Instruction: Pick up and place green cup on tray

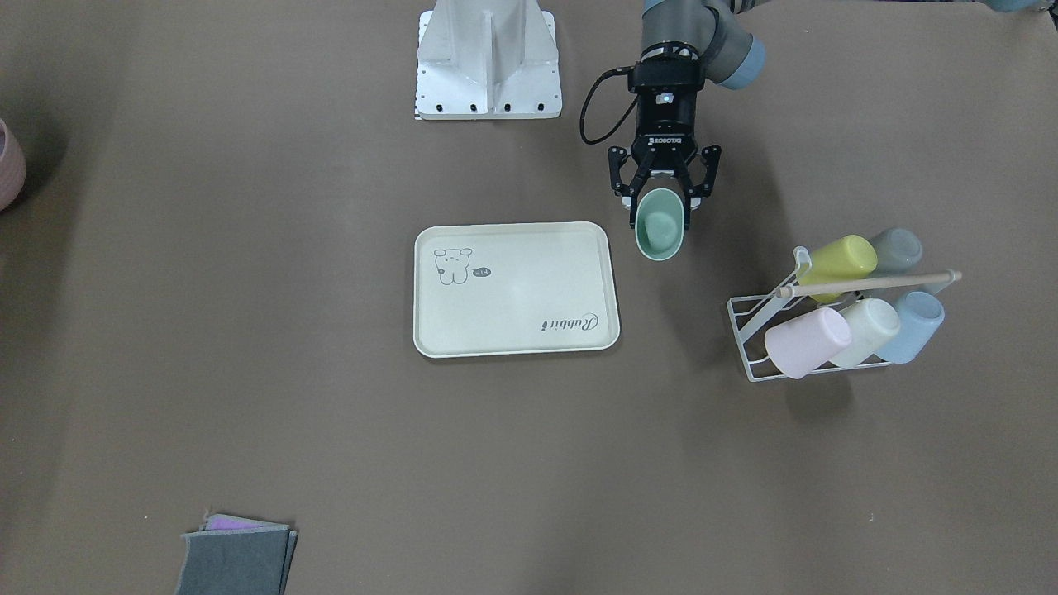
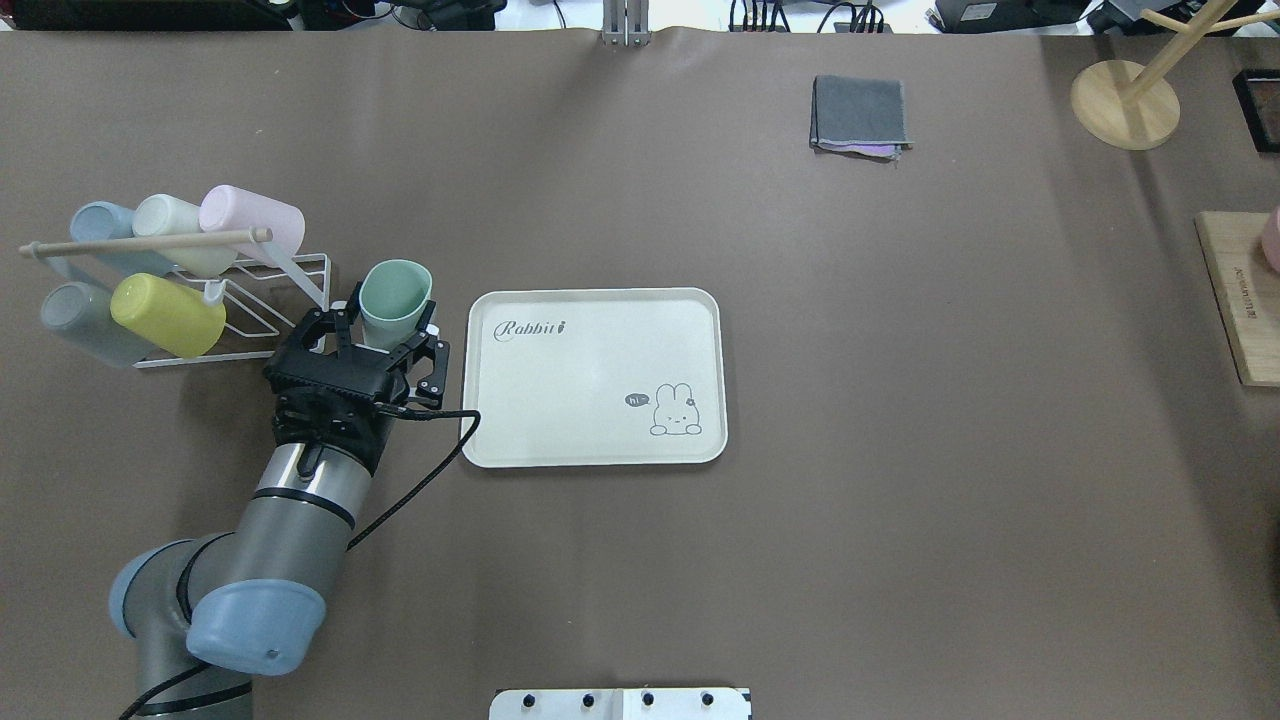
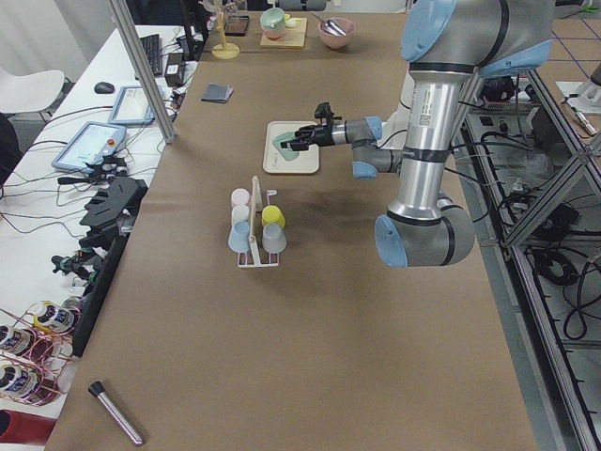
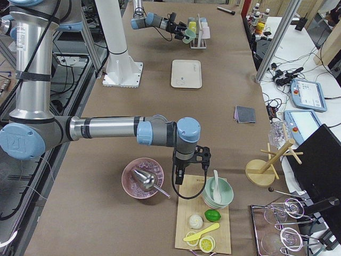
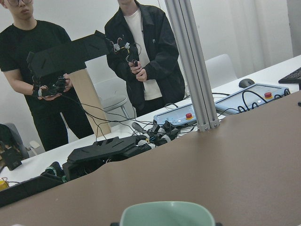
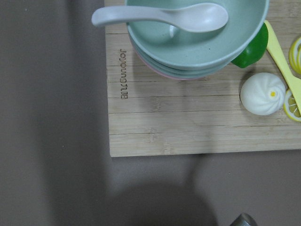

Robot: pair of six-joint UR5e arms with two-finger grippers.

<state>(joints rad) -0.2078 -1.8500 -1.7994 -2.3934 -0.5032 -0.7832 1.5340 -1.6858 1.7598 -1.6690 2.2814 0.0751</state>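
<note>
The pale mint green cup (image 1: 660, 225) is held in my left gripper (image 1: 661, 198), whose fingers are shut on its lower part. The cup is off the table, its open mouth tilted away from the wrist. It hangs between the wire cup rack (image 2: 290, 270) and the short edge of the cream tray (image 2: 595, 375), beside the tray and not over it. The cup (image 2: 395, 298) also shows in the overhead view, and its rim (image 5: 167, 213) in the left wrist view. The tray (image 1: 517, 289) is bare. My right gripper (image 4: 190, 160) hovers over a wooden board far to the right; it is open.
The rack holds a yellow-green cup (image 2: 168, 315), a grey-blue cup (image 2: 85, 322) and pink, cream and blue cups. A folded grey cloth (image 2: 860, 112) lies at the far side. The wooden board (image 6: 188, 127) carries stacked bowls (image 6: 197, 33), a spoon and toy food.
</note>
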